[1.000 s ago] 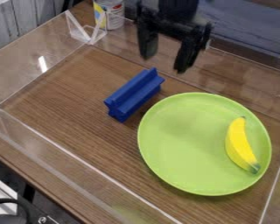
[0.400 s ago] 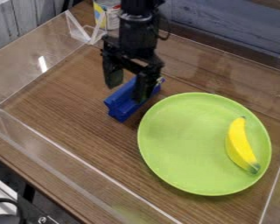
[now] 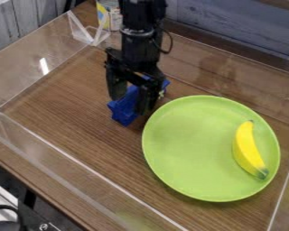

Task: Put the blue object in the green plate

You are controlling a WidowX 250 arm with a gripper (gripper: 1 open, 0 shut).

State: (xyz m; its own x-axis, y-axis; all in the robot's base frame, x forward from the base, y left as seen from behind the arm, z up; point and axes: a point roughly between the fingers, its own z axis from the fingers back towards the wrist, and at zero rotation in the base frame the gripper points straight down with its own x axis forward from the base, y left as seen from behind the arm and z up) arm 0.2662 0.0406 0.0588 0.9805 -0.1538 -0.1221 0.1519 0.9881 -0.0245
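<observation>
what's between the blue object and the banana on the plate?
Only bare green plate surface. In the camera view the blue object sits just off the plate's left rim, the banana lies near its right side, nothing between.

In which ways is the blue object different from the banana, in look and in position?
The blue object is royal blue and blocky; the banana is yellow and curved. The blue object lies on the wooden table beside the green plate; the banana lies on that plate. The gripper stands over the blue object; nothing is near the banana. Both are elongated.

wood table (image 3: 62, 108) — on it: blue object (image 3: 126, 108) | green plate (image 3: 195, 149)
</observation>
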